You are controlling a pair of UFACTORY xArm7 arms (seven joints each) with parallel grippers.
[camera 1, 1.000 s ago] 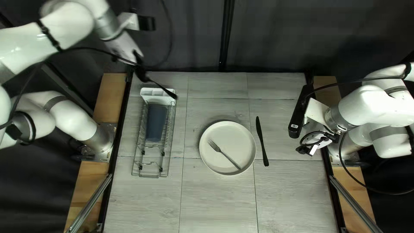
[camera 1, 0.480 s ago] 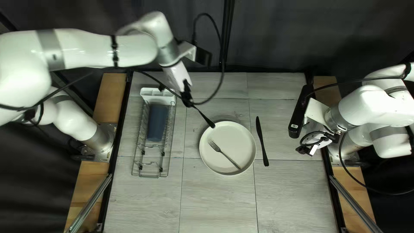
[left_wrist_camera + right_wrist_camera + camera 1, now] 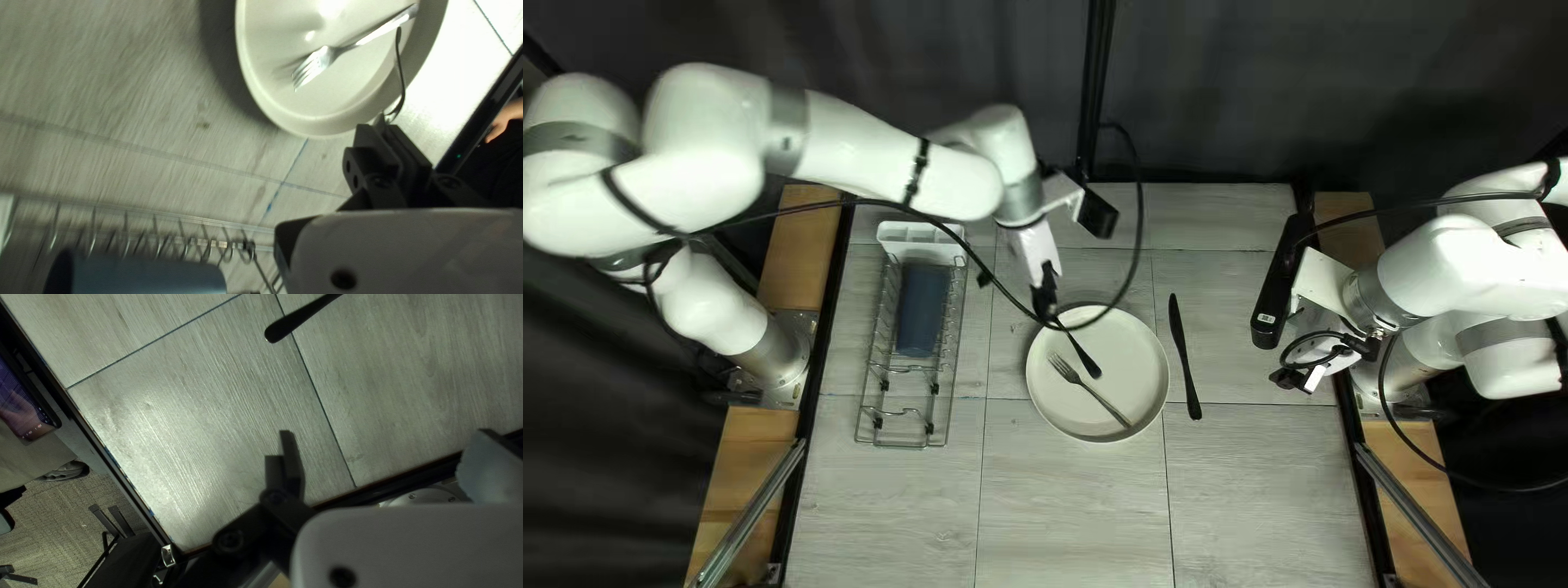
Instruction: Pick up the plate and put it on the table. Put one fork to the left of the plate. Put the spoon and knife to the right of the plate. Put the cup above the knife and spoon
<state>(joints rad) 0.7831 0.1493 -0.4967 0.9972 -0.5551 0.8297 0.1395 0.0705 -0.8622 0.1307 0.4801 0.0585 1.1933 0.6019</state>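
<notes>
A white plate (image 3: 1134, 339) sits mid-table with a silver fork (image 3: 1090, 390) lying on it. To the plate's right a black knife (image 3: 1183, 355) lies on the table. My left gripper (image 3: 1045, 298) hovers over the plate's far-left rim, shut on a black spoon (image 3: 1080, 353) that slants down over the plate. In the left wrist view the spoon (image 3: 399, 69) shows edge-on beyond the closed fingers (image 3: 369, 159), above the plate (image 3: 269, 90) and fork (image 3: 327, 60). A blue cup (image 3: 919, 309) lies in the wire rack. My right gripper (image 3: 1290, 367) rests open at the right edge.
The wire dish rack (image 3: 907, 412) with a white cutlery caddy (image 3: 920, 237) stands at the left. The knife's handle end (image 3: 292, 320) shows ahead of my right gripper. A hand (image 3: 501, 121) shows beyond the table edge in the left wrist view.
My left arm has swung right from the caddy to the plate, carrying the black spoon. The right arm has stayed still.
</notes>
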